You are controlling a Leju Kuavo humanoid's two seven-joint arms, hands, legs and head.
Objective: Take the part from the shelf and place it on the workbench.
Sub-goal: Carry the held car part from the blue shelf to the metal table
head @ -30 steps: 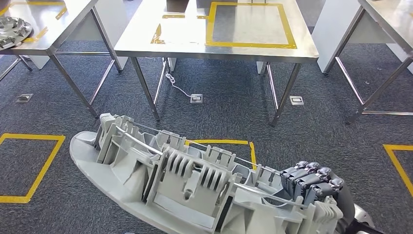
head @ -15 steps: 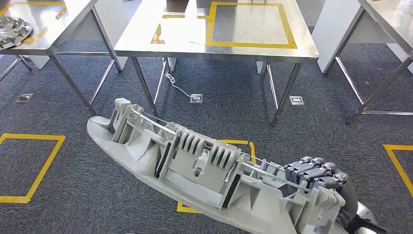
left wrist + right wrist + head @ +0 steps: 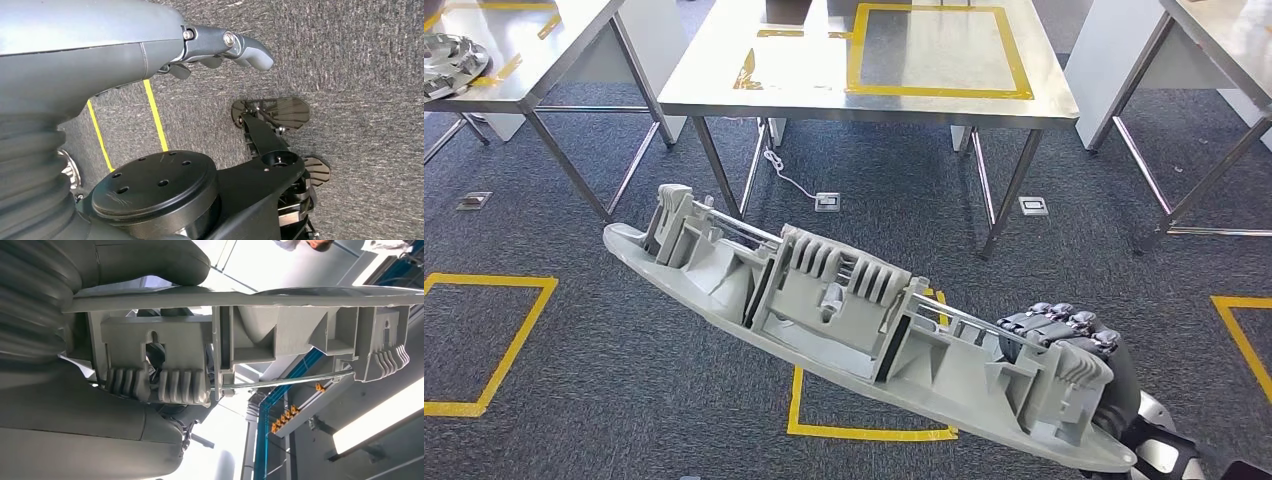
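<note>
Near the robot, over the dark grey carpet (image 3: 574, 400), the long light-grey moulded plastic part (image 3: 844, 320) with ribs and clips hangs in the air, slanting from far left to near right; the right hand (image 3: 1074, 355) grips its near-right end, dark fingers (image 3: 1049, 325) curled over the upper edge, and in the right wrist view the thumb and fingers clamp the part (image 3: 240, 335) from both sides; the left hand (image 3: 150, 55) hangs by the robot's side above the floor, holding nothing, its fingers loosely apart. Judging by this, the pick from the shelf is done; the carry is under way; the placing is not. The steel workbench (image 3: 754, 95) with the yellow taped rectangle (image 3: 939, 50) stands farther ahead, well apart from the part; left to do, I judge: close the gap, lower the part onto the top, release.
</note>
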